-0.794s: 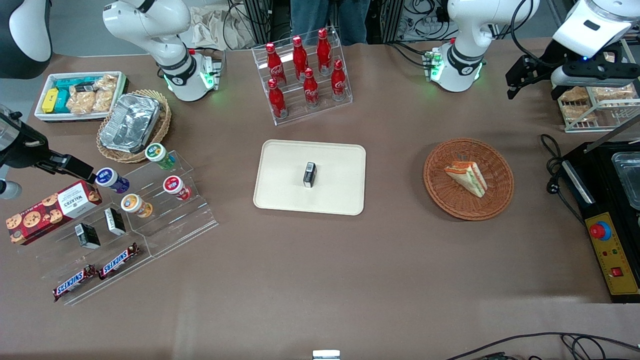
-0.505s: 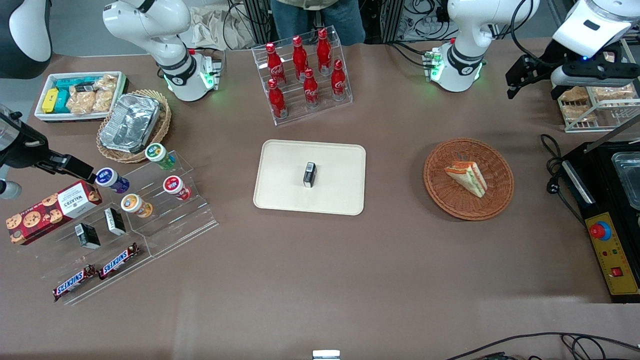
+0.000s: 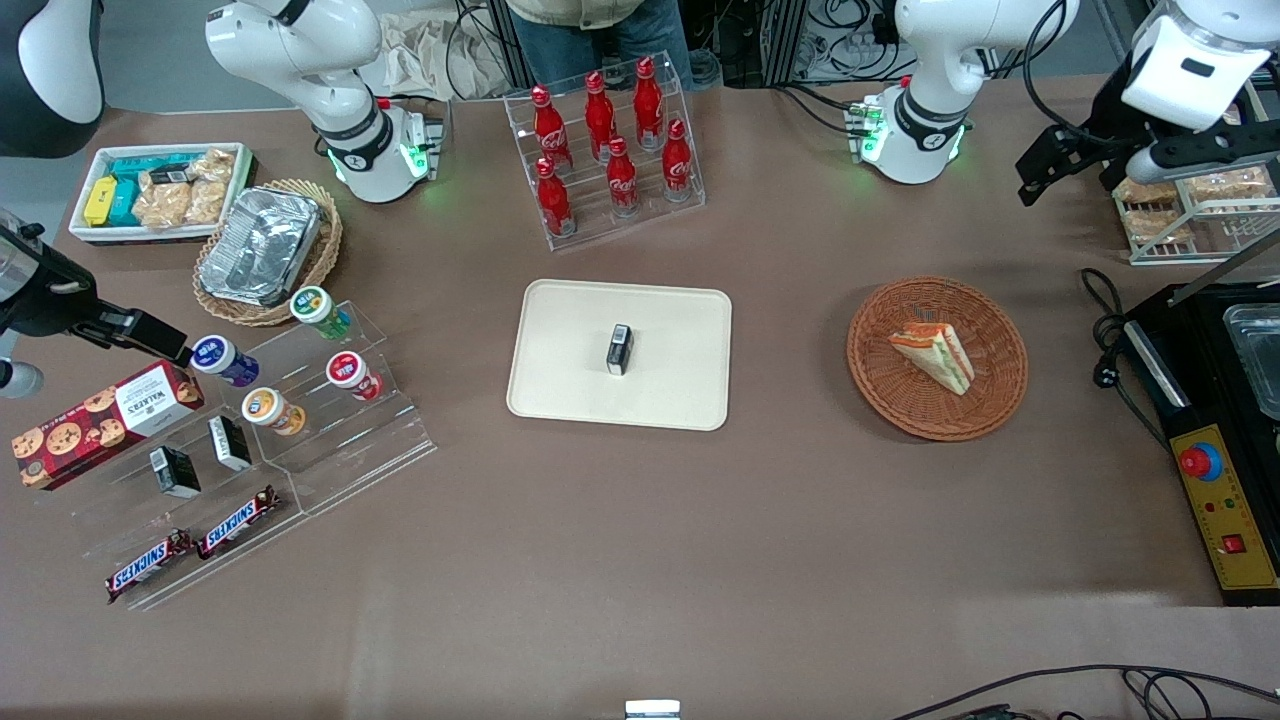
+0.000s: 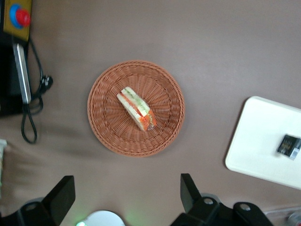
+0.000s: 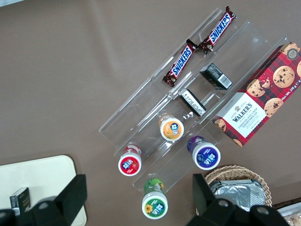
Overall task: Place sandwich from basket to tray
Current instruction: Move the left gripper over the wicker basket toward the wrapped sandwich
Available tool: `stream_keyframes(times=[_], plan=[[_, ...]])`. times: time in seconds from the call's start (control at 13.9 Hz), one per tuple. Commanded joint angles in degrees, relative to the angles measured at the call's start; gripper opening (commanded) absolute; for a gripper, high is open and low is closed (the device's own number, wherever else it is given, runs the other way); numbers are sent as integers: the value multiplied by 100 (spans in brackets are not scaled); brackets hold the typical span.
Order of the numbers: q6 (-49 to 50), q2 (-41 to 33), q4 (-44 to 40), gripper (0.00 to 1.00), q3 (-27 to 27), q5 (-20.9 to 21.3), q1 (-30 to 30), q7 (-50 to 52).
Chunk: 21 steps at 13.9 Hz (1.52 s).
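Brown tabletop carries your sandwich (image 3: 934, 356) at the basket's (image 3: 900, 400) centre, tray (image 3: 560, 390) toward nine o'clock; your gripper (image 4: 127, 200), fingers spread wide, hovers high above, so a skewed descent could snag wicker or crush bread.

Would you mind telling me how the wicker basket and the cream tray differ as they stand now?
The basket is round, reddish-brown and woven; the tray is rectangular, cream and smooth. The basket holds the sandwich; the tray holds only a small black box. The basket lies toward the working arm's end, the tray mid-table. Both are shallow and lie flat. The left end effector hangs open, high above the table, beside the basket.
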<state>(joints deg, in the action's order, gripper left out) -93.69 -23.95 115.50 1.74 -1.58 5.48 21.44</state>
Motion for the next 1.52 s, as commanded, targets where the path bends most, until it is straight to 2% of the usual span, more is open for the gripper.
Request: stream_keyframes(times=[0.0, 0.22, 0.51, 0.87, 1.44], plan=[[-25, -57, 296, 100, 11, 35, -20, 823], [-446, -49, 796, 100, 11, 44, -20, 1203], [-1544, -75, 1850, 100, 19, 26, -12, 1836], [-2968, 56, 2897, 100, 19, -18, -20, 1864], [-3559, 645, 3171, 100, -42, -114, -29, 2119]])
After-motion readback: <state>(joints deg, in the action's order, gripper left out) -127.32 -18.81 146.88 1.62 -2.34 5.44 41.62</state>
